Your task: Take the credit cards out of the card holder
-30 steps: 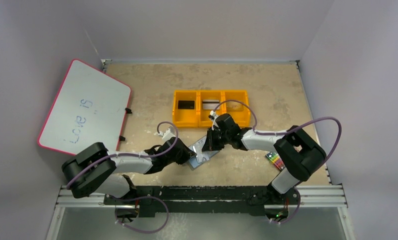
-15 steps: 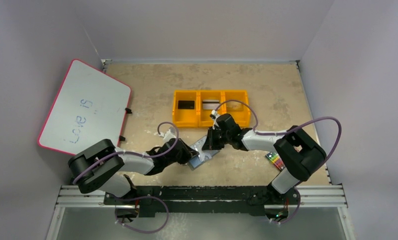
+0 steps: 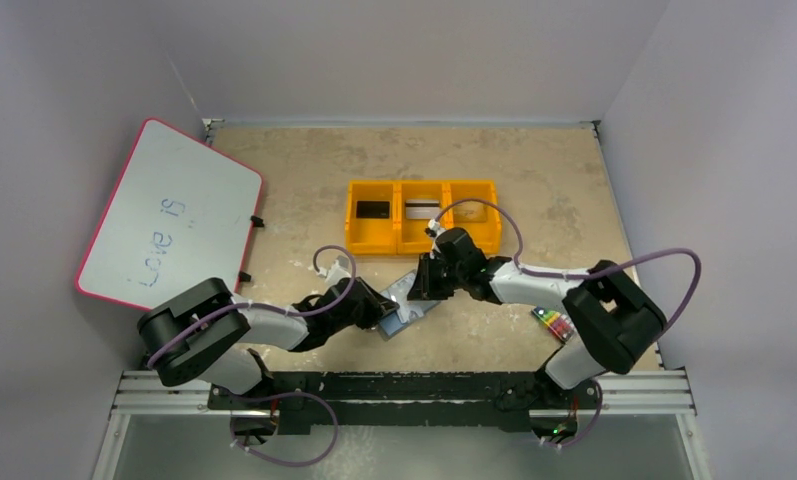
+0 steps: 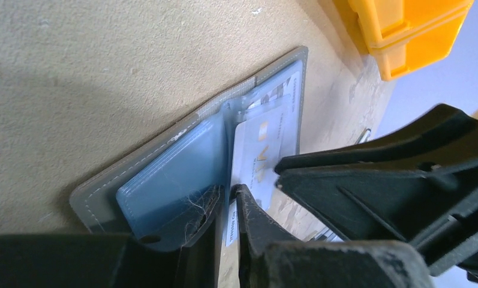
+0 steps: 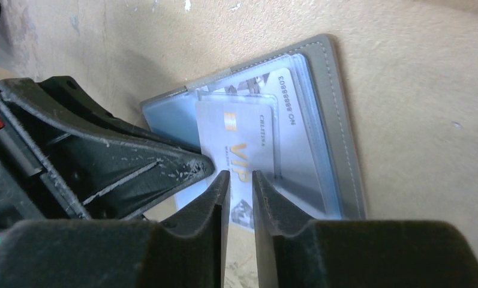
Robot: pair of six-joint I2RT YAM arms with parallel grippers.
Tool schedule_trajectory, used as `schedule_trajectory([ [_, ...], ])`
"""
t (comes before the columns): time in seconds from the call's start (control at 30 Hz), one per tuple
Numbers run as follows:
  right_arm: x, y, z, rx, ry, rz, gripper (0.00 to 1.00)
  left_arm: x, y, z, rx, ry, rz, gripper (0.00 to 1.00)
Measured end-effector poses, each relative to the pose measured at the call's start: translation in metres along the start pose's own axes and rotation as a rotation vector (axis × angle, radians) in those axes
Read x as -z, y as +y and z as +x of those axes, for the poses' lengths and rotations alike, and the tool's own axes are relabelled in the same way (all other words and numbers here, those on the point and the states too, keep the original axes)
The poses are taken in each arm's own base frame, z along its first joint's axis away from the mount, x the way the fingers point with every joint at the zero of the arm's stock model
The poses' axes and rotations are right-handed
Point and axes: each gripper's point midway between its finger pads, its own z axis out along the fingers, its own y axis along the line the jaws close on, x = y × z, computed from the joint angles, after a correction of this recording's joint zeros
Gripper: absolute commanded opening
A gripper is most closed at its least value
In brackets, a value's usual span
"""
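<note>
The card holder (image 3: 410,312) lies open on the table between both arms, grey outside (image 5: 337,120) and pale blue-grey inside (image 4: 164,174). A pale credit card (image 5: 242,141) marked VIP sticks halfway out of its pocket, and a second card (image 5: 288,102) sits deeper behind it. My left gripper (image 4: 231,195) stands at the holder's near edge, its jaws a thin slit apart beside the blue inner flap. My right gripper (image 5: 241,175) hovers over the VIP card's free end, jaws slightly apart. A black card (image 3: 373,209) and a silver-white card (image 3: 423,209) lie in the yellow bin.
The yellow three-part bin (image 3: 421,184) stands just behind the holder. A pack of coloured crayons (image 3: 552,320) lies by the right arm. A pink-edged whiteboard (image 3: 169,215) leans at the left wall. The two grippers nearly touch over the holder.
Both grippers' jaws have parted a little. The left arm edged toward the holder and the right arm's elbow swung to the right. The holder stayed put.
</note>
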Motion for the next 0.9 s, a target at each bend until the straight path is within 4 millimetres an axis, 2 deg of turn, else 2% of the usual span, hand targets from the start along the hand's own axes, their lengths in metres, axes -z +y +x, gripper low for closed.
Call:
schedule_trajectory([
  [0.2, 0.022, 0.002, -0.013, 0.004, -0.073, 0.041, 0.29, 0.0, 0.0, 0.0, 0.004, -0.003, -0.002, 0.14],
  [0.4, 0.007, -0.016, 0.002, -0.004, -0.005, 0.088, 0.25, 0.0, 0.001, 0.0, 0.003, -0.002, -0.005, 0.13],
  [0.53, 0.001, -0.01, -0.003, 0.003, -0.017, 0.057, 0.17, 0.0, 0.001, 0.0, 0.002, -0.002, -0.006, 0.14],
  [0.77, -0.001, -0.012, -0.003, 0.001, -0.029, 0.037, 0.01, 0.0, -0.001, 0.0, 0.003, -0.003, 0.002, 0.15],
  [0.9, -0.002, -0.011, -0.002, -0.009, -0.035, 0.02, 0.0, 0.001, 0.0, 0.0, 0.018, -0.005, 0.018, 0.07],
])
